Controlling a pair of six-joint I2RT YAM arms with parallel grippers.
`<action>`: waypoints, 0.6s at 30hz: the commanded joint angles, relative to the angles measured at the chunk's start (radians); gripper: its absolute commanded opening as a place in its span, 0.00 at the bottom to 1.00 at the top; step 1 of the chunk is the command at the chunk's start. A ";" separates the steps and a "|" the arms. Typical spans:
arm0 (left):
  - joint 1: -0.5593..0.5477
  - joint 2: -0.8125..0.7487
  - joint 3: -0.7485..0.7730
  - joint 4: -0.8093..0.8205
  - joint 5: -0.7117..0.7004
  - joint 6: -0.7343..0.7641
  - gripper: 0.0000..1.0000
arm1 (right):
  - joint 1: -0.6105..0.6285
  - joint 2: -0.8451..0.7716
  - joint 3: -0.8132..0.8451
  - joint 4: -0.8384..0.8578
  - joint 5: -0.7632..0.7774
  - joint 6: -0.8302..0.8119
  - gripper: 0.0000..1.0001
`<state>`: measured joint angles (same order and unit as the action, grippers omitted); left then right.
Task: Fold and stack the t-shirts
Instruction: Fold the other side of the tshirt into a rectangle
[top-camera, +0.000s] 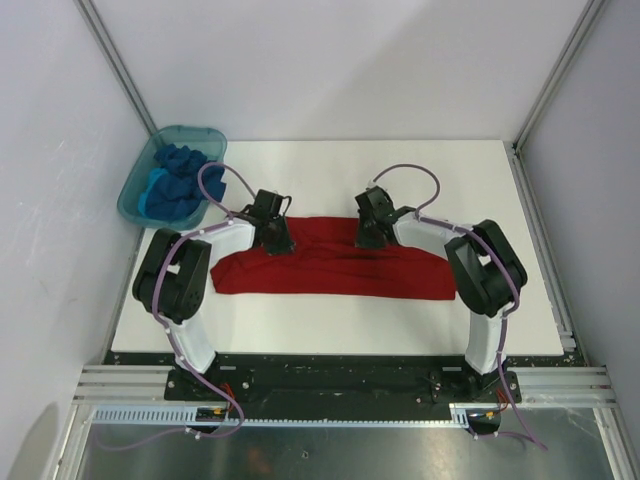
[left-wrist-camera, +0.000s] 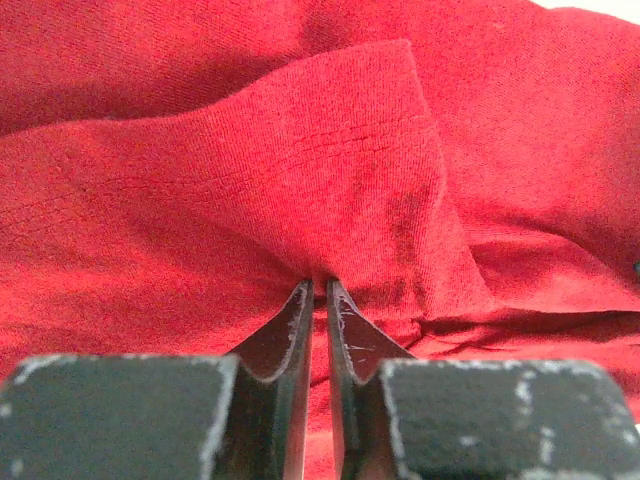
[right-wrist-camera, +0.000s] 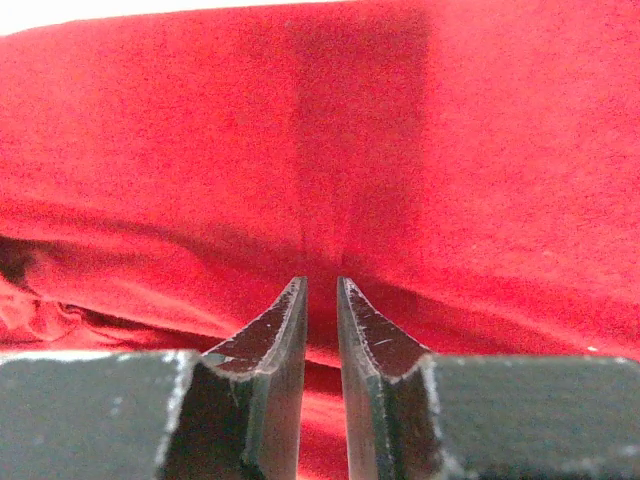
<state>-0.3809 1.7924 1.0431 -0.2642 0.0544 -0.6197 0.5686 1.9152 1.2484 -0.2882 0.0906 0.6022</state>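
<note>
From the overhead view I see the red t-shirt lying across the middle of the desk. It forms a long band running left to right, nearer the front edge than the back. Its front edge runs nearly straight. The cloth is bunched and wrinkled along its length, so it is neither flat nor neatly folded.

My left gripper sits well in from the far edge of the shirt, toward its left end. My right gripper is also well in from the far edge, a little right of the middle. The two are well apart.

On the left wrist camera, the left gripper has its jaws drawn almost together. They are pinching a flap of the red t-shirt, which rises from the tips as a raised fold with a hemmed edge running along its top and down its right side.

On the right wrist camera, the right gripper has its jaws standing narrow. Red cloth fills the slit between them, and a dark crease in the red t-shirt runs straight up from the tips. The gripper is still closing and does not grip the shirt yet.

The blue t-shirts are heaped in the translucent teal tub, unfolded. The tub sits at the back left corner of the desk. The pile is darker blue toward the back and lighter blue toward the front.
</note>
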 joint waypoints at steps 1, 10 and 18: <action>-0.012 0.001 -0.034 0.014 -0.028 -0.025 0.14 | 0.040 -0.002 0.039 -0.013 0.023 0.012 0.22; -0.004 -0.113 0.015 -0.016 -0.039 0.022 0.26 | 0.071 0.049 0.029 -0.025 0.032 0.002 0.20; 0.114 -0.158 0.094 -0.072 -0.117 0.084 0.36 | 0.070 0.025 0.028 0.003 0.013 -0.010 0.20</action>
<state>-0.3347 1.6661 1.0714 -0.3187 0.0010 -0.5903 0.6376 1.9388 1.2579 -0.2951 0.0978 0.6022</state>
